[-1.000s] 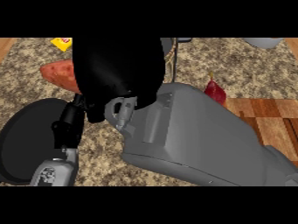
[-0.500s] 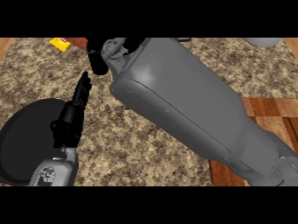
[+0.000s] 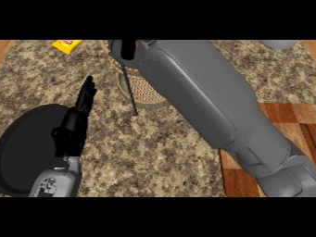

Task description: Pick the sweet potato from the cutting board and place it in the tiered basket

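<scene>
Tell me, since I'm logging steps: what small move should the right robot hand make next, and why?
Probably lower the right robot hand a little toward the basket. It sits at the basket's far side, the cutting board's visible part shows no sweet potato, so the hand likely hides it.

Cutting board [image 3: 293, 134]: chequered brown wood, flat on the worktop at right. Tiered basket [image 3: 145, 90]: woven base, thin wire leg.

Even, bright overhead light w/ soft sheen along grey forearm [image 3: 208, 102].
</scene>
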Robot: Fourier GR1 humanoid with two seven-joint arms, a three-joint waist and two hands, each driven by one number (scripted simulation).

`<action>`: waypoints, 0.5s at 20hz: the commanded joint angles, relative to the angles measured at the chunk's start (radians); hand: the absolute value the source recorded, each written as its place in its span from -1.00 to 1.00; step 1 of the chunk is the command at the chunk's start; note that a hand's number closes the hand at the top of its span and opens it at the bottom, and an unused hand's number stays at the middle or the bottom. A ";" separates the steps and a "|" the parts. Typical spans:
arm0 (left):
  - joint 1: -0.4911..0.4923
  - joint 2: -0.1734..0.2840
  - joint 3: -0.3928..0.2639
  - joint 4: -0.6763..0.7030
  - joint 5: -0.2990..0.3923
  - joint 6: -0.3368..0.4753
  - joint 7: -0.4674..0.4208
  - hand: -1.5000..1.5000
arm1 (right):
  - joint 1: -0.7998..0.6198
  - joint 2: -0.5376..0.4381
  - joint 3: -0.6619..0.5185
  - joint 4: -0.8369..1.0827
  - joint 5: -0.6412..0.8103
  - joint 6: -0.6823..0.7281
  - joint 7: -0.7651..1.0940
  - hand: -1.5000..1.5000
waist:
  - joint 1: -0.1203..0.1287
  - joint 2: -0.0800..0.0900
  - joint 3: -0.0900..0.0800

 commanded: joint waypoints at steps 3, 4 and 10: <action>-0.009 0.003 -0.001 0.007 0.002 -0.011 -0.005 0.00 | 0.019 0.011 -0.087 0.091 -0.104 -0.166 -0.044 -1.00 | 0.012 0.003 0.000; 0.011 0.022 0.024 -0.035 0.031 -0.029 0.009 0.00 | 0.060 0.011 -0.082 0.036 -0.113 -0.172 -0.053 -1.00 | 0.002 -0.003 0.001; 0.052 0.016 0.010 -0.057 0.019 -0.020 0.011 0.00 | 0.075 -0.029 -0.208 -0.040 -0.133 -0.327 -0.095 -1.00 | -0.008 -0.007 0.001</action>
